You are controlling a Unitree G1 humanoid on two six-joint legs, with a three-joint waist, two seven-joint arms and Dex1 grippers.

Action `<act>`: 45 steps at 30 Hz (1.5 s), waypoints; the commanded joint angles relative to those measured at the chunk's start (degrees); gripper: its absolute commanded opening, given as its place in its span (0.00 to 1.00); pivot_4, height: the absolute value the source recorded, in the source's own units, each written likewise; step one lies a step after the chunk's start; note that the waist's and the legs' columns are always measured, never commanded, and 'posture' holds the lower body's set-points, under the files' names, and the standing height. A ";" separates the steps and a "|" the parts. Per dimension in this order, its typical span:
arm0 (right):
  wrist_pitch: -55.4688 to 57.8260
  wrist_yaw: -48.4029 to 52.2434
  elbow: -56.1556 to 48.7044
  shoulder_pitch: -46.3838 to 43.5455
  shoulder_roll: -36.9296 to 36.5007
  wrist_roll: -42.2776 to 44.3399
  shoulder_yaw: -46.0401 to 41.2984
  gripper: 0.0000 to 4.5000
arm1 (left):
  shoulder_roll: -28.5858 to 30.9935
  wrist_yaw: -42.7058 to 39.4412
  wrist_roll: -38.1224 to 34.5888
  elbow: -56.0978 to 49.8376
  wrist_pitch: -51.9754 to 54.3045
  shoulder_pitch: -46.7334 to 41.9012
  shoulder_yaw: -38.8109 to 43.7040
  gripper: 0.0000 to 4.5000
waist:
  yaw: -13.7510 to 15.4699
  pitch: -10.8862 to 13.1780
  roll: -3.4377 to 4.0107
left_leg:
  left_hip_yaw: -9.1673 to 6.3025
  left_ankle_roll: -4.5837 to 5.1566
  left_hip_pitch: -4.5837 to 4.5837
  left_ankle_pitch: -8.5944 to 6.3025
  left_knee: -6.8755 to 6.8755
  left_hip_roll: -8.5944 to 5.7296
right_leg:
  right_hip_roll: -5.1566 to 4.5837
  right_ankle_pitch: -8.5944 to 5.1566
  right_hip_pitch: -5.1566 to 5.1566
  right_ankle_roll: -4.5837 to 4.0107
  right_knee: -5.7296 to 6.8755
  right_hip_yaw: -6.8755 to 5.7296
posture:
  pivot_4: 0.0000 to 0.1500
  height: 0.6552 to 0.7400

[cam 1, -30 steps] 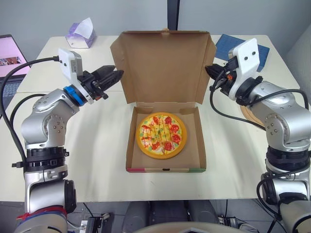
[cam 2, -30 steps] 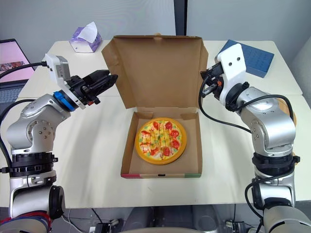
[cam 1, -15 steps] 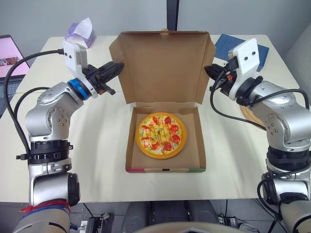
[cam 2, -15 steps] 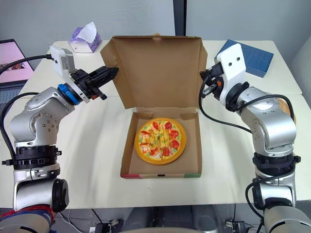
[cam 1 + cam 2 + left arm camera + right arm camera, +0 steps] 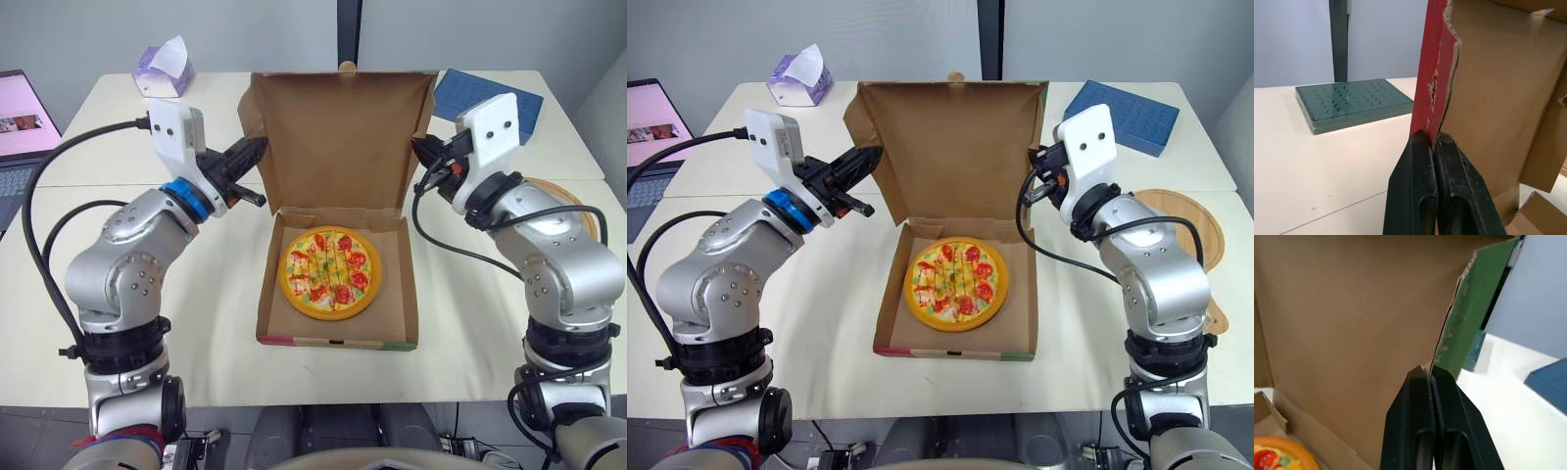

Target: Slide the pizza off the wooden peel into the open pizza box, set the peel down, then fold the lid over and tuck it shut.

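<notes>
The pizza lies in the box, with the peel on the table at its 3 o'clock, so the lid fold is in hand. The left gripper and right gripper are each pinched closed on a side edge of the upright lid at 12 o'clock. Next, I judge, both must swing it evenly toward 6 o'clock.

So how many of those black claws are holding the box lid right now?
2. The left gripper pinches the left edge of the lid; the right gripper pinches its right edge.
</notes>
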 commanded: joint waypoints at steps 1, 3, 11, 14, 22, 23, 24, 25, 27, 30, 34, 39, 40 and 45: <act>-1.31 -0.49 -5.80 0.64 0.59 -0.16 2.01 0.00 | -1.88 2.42 -2.84 -7.64 0.87 1.38 -0.83 0.01 | 0.07 0.00 0.00 | 0.02 -0.01 0.00 0.01 0.00 0.00 | 0.00 0.00 0.00 0.00 0.00 0.01 | 1.00 1.00; -1.30 -0.35 -6.87 1.47 0.42 -0.04 2.23 0.00 | -2.08 2.78 -2.89 -10.02 0.84 3.26 -1.17 0.01 | 0.11 0.00 0.00 | 0.01 0.00 0.00 0.00 0.00 0.00 | 0.00 0.00 0.00 0.00 -0.01 0.00 | 1.00 1.00; 0.56 2.63 -12.33 5.87 -2.43 3.39 -0.19 0.00 | -2.09 3.17 -2.78 -15.46 -1.37 10.65 0.25 0.01 | 0.61 0.00 -0.01 | 0.04 0.04 0.02 -0.02 0.00 0.00 | 0.00 0.00 0.04 0.00 -0.04 0.02 | 1.00 1.00; 1.02 3.18 -12.81 6.95 -3.72 3.91 -1.21 0.00 | -2.05 3.49 -1.95 -14.23 -2.63 10.19 0.40 0.01 | 0.77 0.00 -0.01 | 0.05 0.05 0.03 -0.02 0.00 0.01 | 0.02 0.00 0.06 0.00 -0.07 0.02 | 1.00 1.00; 1.68 4.16 -12.88 9.01 -6.48 5.74 -5.91 0.00 | -2.50 4.87 -2.53 -13.69 -2.76 9.31 0.76 0.01 | 0.98 0.00 -0.01 | 0.06 0.05 0.03 -0.02 0.01 0.01 | 0.02 0.00 0.06 0.00 -0.08 0.02 | 1.00 1.00; 1.87 3.81 -12.96 9.12 -6.37 6.02 -6.42 0.00 | -2.62 5.06 -2.64 -14.01 -2.69 9.65 0.66 0.01 | 0.98 0.00 -0.01 | 0.07 0.05 0.03 -0.02 0.00 0.01 | 0.02 0.00 0.06 0.00 -0.07 0.02 | 1.00 1.00; 2.01 3.54 -13.07 9.20 -6.29 6.14 -6.73 0.00 | -2.69 5.21 -2.73 -14.26 -2.65 9.94 0.55 0.01 | 0.98 0.00 -0.01 | 0.08 0.05 0.03 -0.02 0.00 0.01 | 0.02 0.00 0.06 0.00 -0.08 0.02 | 1.00 1.00; 2.18 3.26 -13.21 9.31 -6.21 6.15 -6.94 0.00 | -2.79 5.38 -2.82 -14.52 -2.64 10.28 0.39 0.01 | 1.00 0.00 -0.01 | 0.08 0.05 0.03 -0.02 0.00 0.01 | 0.02 0.00 0.06 0.00 -0.08 0.02 | 1.00 1.00; 2.47 2.87 -13.56 9.62 -5.98 6.36 -7.11 0.00 | -3.11 5.85 -3.19 -15.02 -2.52 10.78 0.26 0.01 | 1.04 0.00 -0.02 | 0.07 0.05 0.03 -0.02 0.00 0.01 | 0.02 0.00 0.06 0.00 -0.08 0.02 | 1.00 1.00; 2.81 2.57 -14.12 10.21 -5.67 6.88 -6.95 0.00 | -3.44 6.51 -3.76 -16.10 -2.32 11.60 0.22 0.01 | 1.10 0.00 -0.02 | 0.07 0.05 0.03 -0.02 0.00 0.01 | 0.02 0.00 0.07 0.00 -0.08 0.02 | 1.00 1.00; 3.54 2.20 -15.47 11.28 -5.66 8.32 -6.95 0.00 | -3.26 6.89 -5.19 -18.74 -2.43 14.43 0.86 0.01 | 1.11 -0.01 -0.02 | 0.08 0.04 0.04 -0.02 0.00 0.01 | 0.02 0.00 0.08 0.00 -0.08 0.04 | 1.00 1.00; 4.53 1.80 -17.30 13.01 -5.73 9.83 -7.74 0.00 | -2.74 7.34 -6.72 -21.58 -2.91 18.72 2.54 0.01 | 1.15 -0.01 -0.03 | 0.07 0.04 0.06 -0.02 0.00 0.02 | 0.02 0.00 0.10 0.00 -0.08 0.04 | 1.00 1.00; 4.70 1.66 -17.67 13.47 -5.77 10.14 -7.97 0.00 | -2.70 7.42 -6.99 -22.01 -3.08 19.50 2.68 0.01 | 1.14 -0.01 -0.03 | 0.06 0.05 0.06 -0.02 0.00 0.02 | 0.02 0.00 0.11 0.00 -0.09 0.03 | 1.00 1.00; 4.76 1.17 -19.48 16.18 -6.08 10.83 -8.90 0.00 | -2.50 7.50 -7.59 -24.07 -4.11 24.03 2.90 0.01 | 1.12 -0.01 -0.03 | 0.08 0.05 0.09 -0.02 0.00 0.03 | 0.03 -0.01 0.14 -0.01 -0.10 0.04 | 1.00 1.00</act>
